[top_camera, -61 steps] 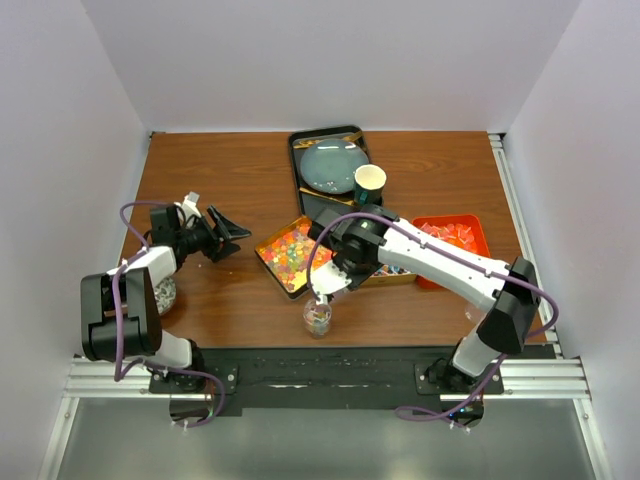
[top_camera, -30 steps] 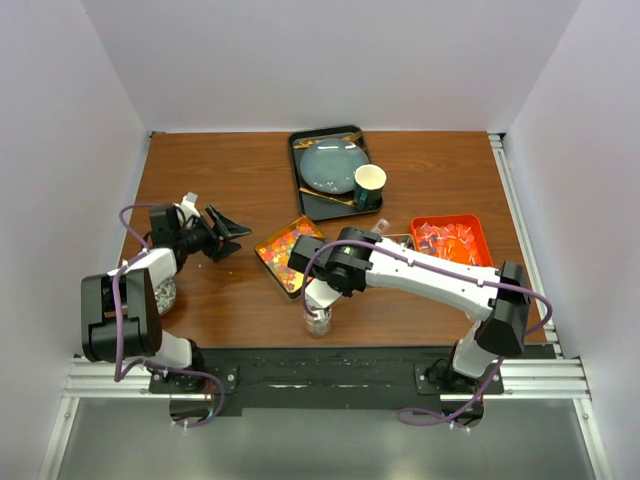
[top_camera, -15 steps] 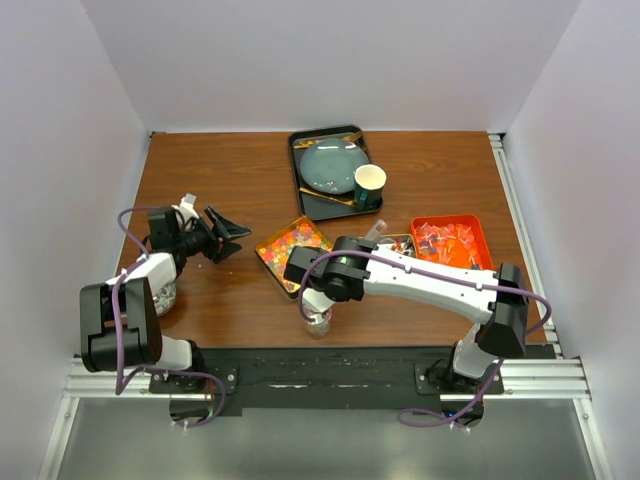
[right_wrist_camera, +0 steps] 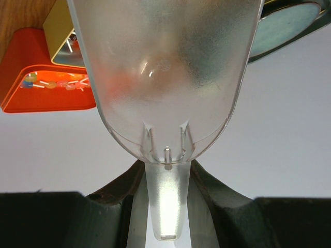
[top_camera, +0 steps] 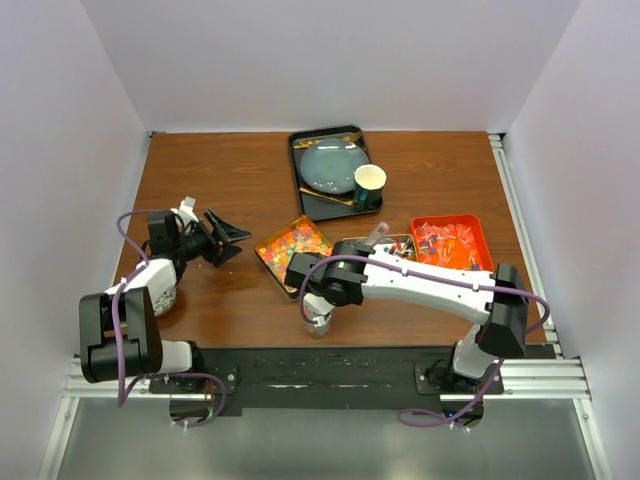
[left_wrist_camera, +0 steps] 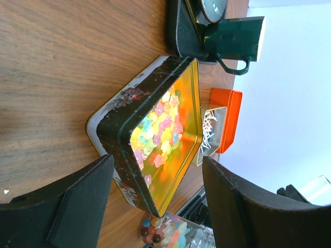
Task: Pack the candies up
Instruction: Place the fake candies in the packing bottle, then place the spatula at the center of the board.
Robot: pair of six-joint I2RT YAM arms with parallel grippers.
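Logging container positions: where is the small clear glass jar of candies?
Top view: the small clear jar stands at the near edge of the table, slightly left of centre, just in front of the square candy tin, partly under the right gripper.

Above, behind the bases, facing down. Left wrist: low, toward a black gold-lined tin (left_wrist_camera: 116,155) beyond the fingertips (left_wrist_camera: 88,191), shared above. Right wrist: hard against a clear plastic scoop (right_wrist_camera: 165,77).

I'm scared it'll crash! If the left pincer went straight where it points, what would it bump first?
Probably the black tin of colourful candies, straight ahead of the open left pincer; depth is unclear.
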